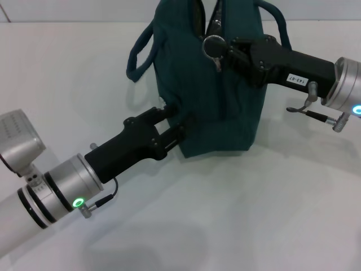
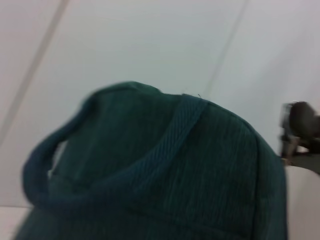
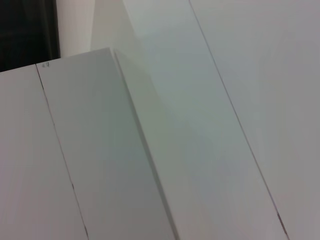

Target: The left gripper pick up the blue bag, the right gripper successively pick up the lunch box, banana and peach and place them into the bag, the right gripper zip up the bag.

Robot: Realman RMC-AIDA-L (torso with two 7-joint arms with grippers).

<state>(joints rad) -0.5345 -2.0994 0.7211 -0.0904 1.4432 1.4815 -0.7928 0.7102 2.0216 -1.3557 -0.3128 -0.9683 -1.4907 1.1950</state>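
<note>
Bag (image 1: 211,84) stands upright on the table (image 1: 254,214). We reach for its lower side with the left gripper (image 1: 179,125). Right gripper (image 1: 217,52) sits at the zip on top, fingers unclear. We should pull steadily along the zip while bracing the bag.

place: lab-like robot test bench | evidence: bare white tabletop (image 1: 237,226); plain white panelled walls (image 3: 240,75)

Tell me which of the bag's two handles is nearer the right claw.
The handle on the robot's right side of the bag: it arches just behind the right claw at the bag's top. The other handle loops out on the opposite side, clear of it.
</note>
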